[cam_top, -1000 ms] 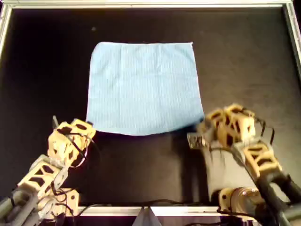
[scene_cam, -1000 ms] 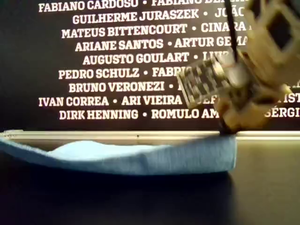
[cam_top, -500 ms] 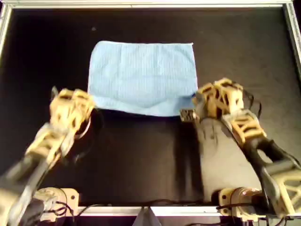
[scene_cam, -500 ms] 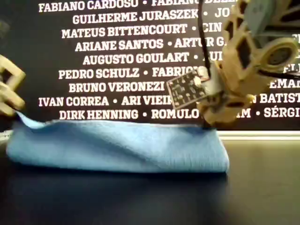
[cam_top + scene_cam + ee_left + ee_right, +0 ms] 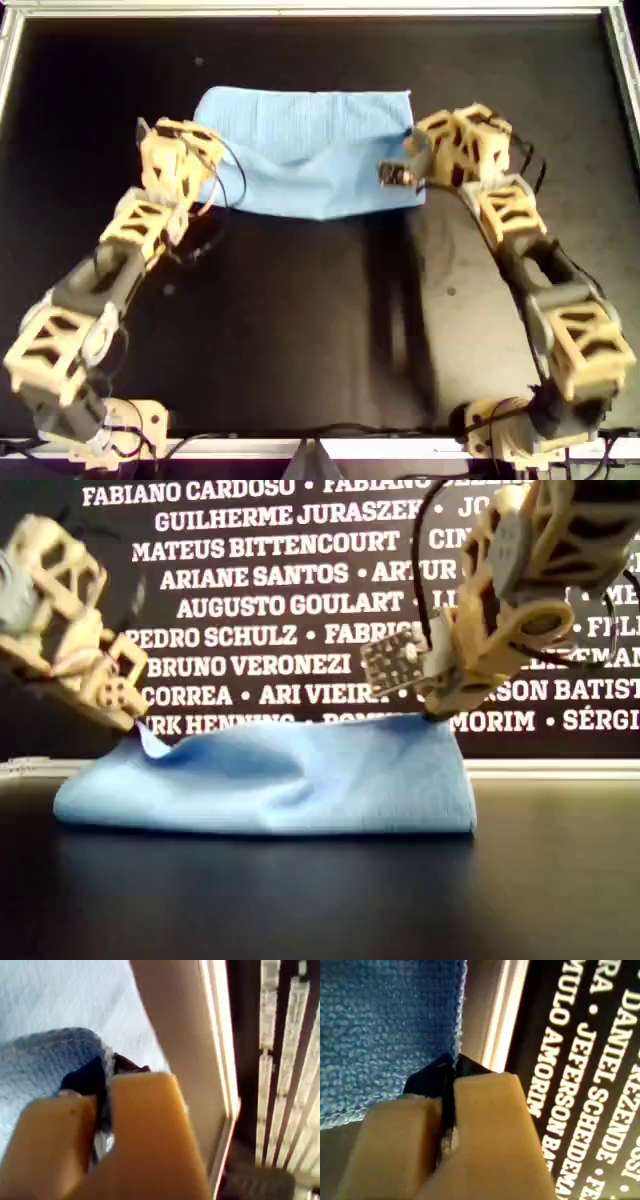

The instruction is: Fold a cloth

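The light blue cloth (image 5: 310,150) lies on the black table, its near half lifted and folded back over the far half. My first gripper (image 5: 200,162) is shut on the cloth's corner at the overhead view's left; it is the exterior view's left arm (image 5: 135,723). My second gripper (image 5: 412,168) is shut on the corner at the overhead view's right (image 5: 437,712). The first wrist view shows closed fingertips (image 5: 107,1082) pinching bunched cloth (image 5: 50,1055). The second wrist view shows closed fingertips (image 5: 451,1077) pinching the cloth's edge (image 5: 380,1025). The cloth (image 5: 300,775) sags between the two held corners.
A metal frame (image 5: 320,10) rims the black table. A dark wall with white printed names (image 5: 280,575) stands behind the far edge. Both arm bases (image 5: 500,425) (image 5: 110,425) sit at the near edge, with the arms stretched across the table's sides.
Both grippers have carried the cloth's near edge up and toward the far edge, folding it over. The visible cloth is shorter from above and stands higher in the exterior view.
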